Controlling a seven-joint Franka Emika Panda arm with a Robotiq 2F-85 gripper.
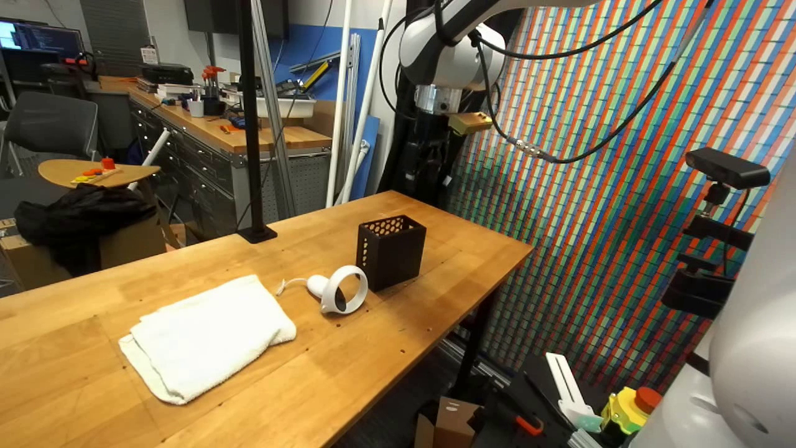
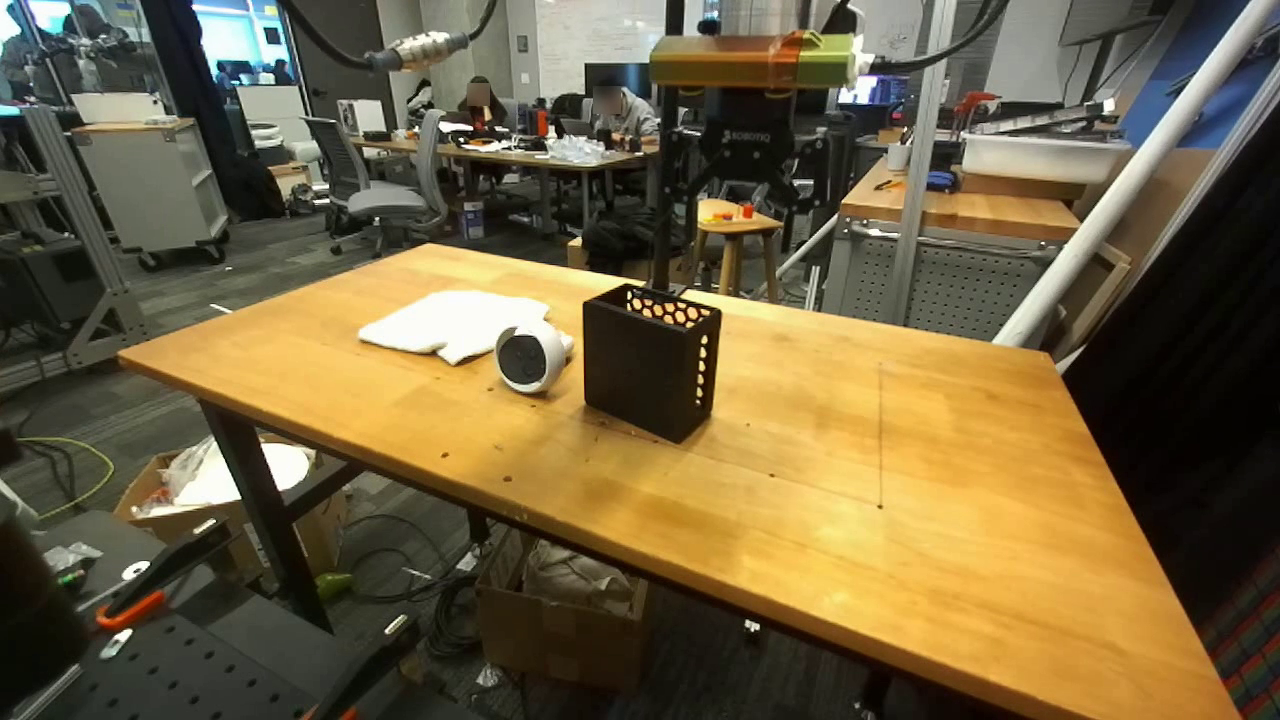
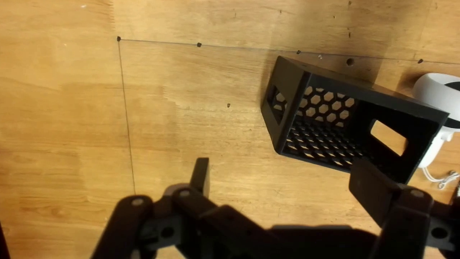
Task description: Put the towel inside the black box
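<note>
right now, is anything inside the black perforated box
No object shows inside the black perforated box, just walls and mesh, wooden tabletop showing through. One of the dark fingers hides a bit inside.

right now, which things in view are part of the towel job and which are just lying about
Towel job:
white towel on the table
open-topped black box
gripper, open, holding nothing

Just lying about:
white ringed controller, between towel and black box
colored pieces on the stool
cardboard box below the table
</note>
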